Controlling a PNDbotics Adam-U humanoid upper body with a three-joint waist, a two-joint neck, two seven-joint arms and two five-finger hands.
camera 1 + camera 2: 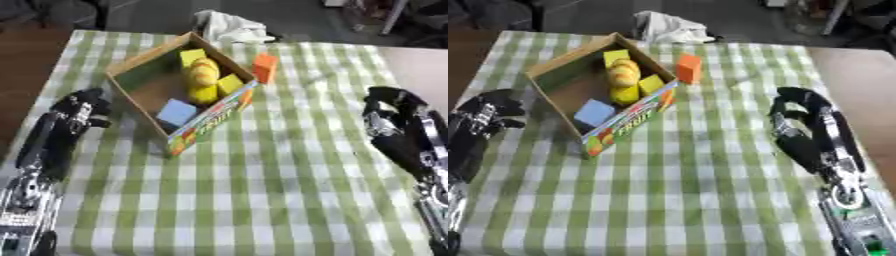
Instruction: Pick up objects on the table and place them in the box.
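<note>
Both hands, left hand [80, 107] and right hand [794, 107], hover open and empty above the checked tablecloth [262, 200], flanking the cardboard box [140, 65] beside an orange block [264, 67].

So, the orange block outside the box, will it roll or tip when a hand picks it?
The orange block looks flat-sided and stiff, so it probably will not roll. It stands a little apart from the box, but a push might tip it.

A staged test area, rather like a lab or workshop, is suggested. A table [262, 200] is covered with a green-and-white checked cloth [693, 190]; bare grey floor [149, 15], a crumpled white cloth [667, 26] and dark equipment legs are seen beyond.
</note>
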